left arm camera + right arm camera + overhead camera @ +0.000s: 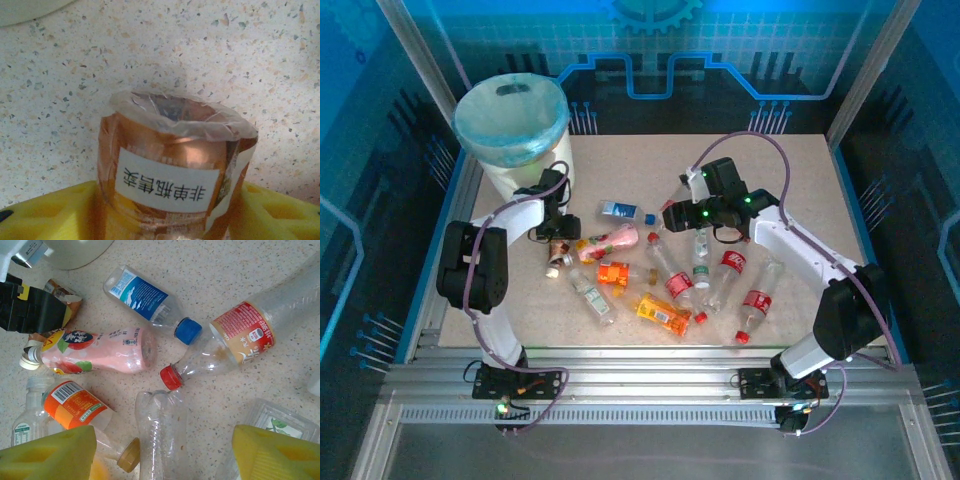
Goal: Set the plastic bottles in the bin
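Observation:
The cream bin [510,125] with its pale blue liner stands at the table's back left. Just in front of it my left gripper [558,243] is part open around a copper-brown bottle [170,165] with a white sticker, its yellow fingers [45,212] on both sides. Several plastic bottles lie scattered mid-table: a blue-labelled one [145,297], a pink one [100,352], a red-capped one [235,340] and an orange-labelled one [75,407]. My right gripper [162,440] hovers open over a bare clear bottle [160,430], with gaps on both sides.
More bottles lie toward the front right, among them two with red labels [757,300] and an orange one [662,313]. The bin's base [25,10] is close behind the left gripper. A metal rail [640,360] runs along the table's near edge.

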